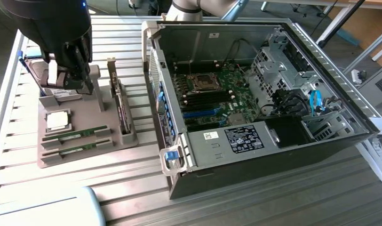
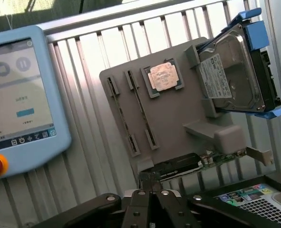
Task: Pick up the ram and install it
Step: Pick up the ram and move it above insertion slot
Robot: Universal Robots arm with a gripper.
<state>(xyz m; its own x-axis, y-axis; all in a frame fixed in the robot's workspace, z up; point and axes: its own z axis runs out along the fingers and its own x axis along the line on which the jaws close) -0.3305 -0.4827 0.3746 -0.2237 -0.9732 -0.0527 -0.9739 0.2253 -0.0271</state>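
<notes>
1. Wrist view: pincer [image 2: 150, 186] has its fingers pressed together with nothing between them. It is empty.
2. Exterior view: the pincer hangs over the hard drive [image 2: 230, 78] end of the grey tray [image 1: 91, 115], well apart from the ram [image 1: 75, 135].
3. Outward from the pincer: the hard drive is just beside it, then the processor [image 1: 58, 120], then the ram. The second ram stick [image 1: 78, 151] is farthest. The expansion card [image 1: 119, 106] stands upright off to one side, with the open PC case [image 1: 273, 174] beyond it.
4. Step in hand, my read: the reach for the pick-up, with no contact yet. To do it well:
   - Spread the fingers before coming down, because shut tips would land on the board edge.
   - Centre on the stick's mid-length, between its two end blocks.
   - Pinch across the thin faces, not along the length.
   - Come in square to the stick and pull out in line with the end-block slots, so it doesn't bind.
   - Keep clear of the processor on the near side and the second stick on the far side.
5. Ram orientation: the long axis runs crosswise to the line from pincer to stick, parallel to the second stick. It looks seated on its long edge, appearing as a thin line in the wrist view. I can't tell which end is which.
6. Finger closing line versus stick thickness looks roughly matched but skewed, so some wrist rotation is probably needed.
</notes>
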